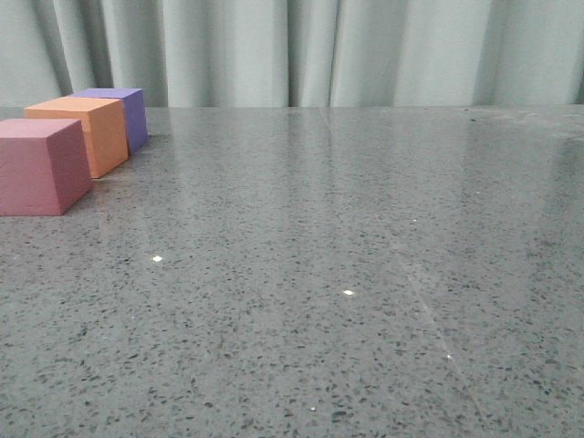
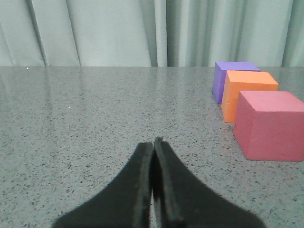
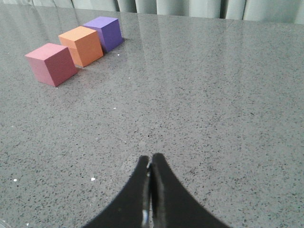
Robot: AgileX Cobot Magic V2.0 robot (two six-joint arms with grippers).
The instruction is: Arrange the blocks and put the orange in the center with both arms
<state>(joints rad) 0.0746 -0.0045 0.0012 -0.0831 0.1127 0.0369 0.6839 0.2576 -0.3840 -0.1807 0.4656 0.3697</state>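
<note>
The orange cube sits at the far left of the counter, middle of a row of three that runs away from the robot. The pink-red cube is nearest and the purple cube farthest. From the front the three overlap, so I cannot tell whether neighbours touch or stand just apart. The row already reads with orange in the centre.

Handling, as a judgement: matte, plain faces and a foam-like look suggest a light block with some give and a surface that grips well. It should not be fragile. The two faces toward its neighbours look closed off, so the free pair of side faces, taken low and square, is the sensible hold. A hard squeeze could dent it.

Left pincer: clenched, fingers pressed together, nothing between them, well apart from the blocks. Right pincer: likewise clenched and empty, out over bare counter far from the row.

View differences: the front camera shows neither pincer, and cuts off the pink-red cube at the frame edge. The right wrist view looks down from higher and shows all three tops and the line of the row. The left wrist view is low and level, showing the cubes' side faces staggered in depth.
</note>
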